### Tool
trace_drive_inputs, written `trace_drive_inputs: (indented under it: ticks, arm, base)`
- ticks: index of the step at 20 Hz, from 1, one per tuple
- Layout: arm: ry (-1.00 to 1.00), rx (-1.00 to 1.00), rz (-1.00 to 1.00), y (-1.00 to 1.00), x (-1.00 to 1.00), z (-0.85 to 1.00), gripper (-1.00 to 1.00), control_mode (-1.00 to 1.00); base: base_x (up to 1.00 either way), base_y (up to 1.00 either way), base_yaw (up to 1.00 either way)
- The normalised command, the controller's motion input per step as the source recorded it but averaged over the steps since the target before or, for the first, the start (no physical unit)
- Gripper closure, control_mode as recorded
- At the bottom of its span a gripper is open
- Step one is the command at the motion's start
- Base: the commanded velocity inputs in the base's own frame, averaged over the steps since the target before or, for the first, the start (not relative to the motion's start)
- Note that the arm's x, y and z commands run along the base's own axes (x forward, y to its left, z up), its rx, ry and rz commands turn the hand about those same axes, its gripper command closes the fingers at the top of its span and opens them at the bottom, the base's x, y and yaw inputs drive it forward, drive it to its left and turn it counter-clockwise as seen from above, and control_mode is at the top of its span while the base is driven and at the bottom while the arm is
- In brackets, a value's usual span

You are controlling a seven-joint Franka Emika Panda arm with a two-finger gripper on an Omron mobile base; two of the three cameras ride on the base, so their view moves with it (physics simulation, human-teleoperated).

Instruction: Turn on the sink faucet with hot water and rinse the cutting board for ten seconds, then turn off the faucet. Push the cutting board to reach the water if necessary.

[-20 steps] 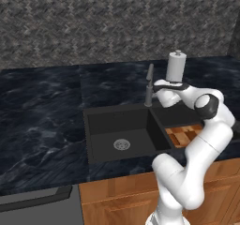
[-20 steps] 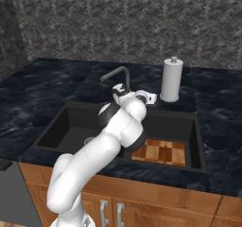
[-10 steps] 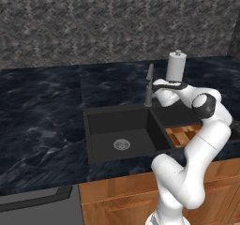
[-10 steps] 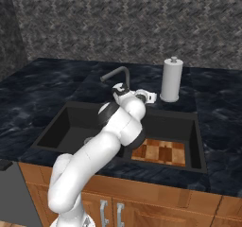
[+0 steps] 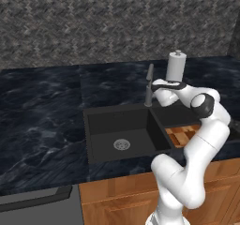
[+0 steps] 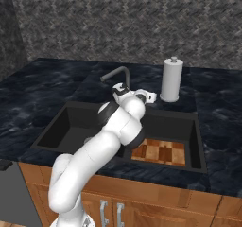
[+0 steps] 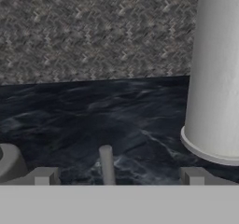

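The cutting board [image 6: 160, 152] lies flat on the floor of the sink's [image 6: 198, 141] right-hand basin, reaching back to the rear wall, with no basin floor free behind it toward the faucet. In the left base view, a corner of the board [image 5: 180, 135] shows past the white arm. The left basin is bare around its round silver drain [image 5: 121, 145]. No stream runs from the spout.

The faucet [image 6: 120, 77] stands on the countertop [image 6: 52, 77] at the sink's back rim, about over the divider between the basins, its spout curving out to the left in the right base view. In the hand view, a thin grey lever [image 7: 106, 164] rises midway between the two finger tips, touching neither.

The gripper [image 7: 116, 176] hangs at the back rim just beside the faucet stem, jaws parted wide and holding nothing. The white paper towel roll [image 7: 215, 73] stands just beyond it to the right, near the back wall [image 5: 93, 22]. Open countertop spreads to the left of the faucet.
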Motion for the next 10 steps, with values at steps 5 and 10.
trace_drive_inputs:
  ticks: [5,10]
  arm:
    - [0.00,0.00,0.00,0.00,0.03,-0.01,-1.00,-1.00]
    - [0.00,0.00,0.00,0.00,0.02,-0.01,-1.00,-1.00]
  base:
    - [0.00,0.00,0.00]
    - [0.00,0.00,0.00]
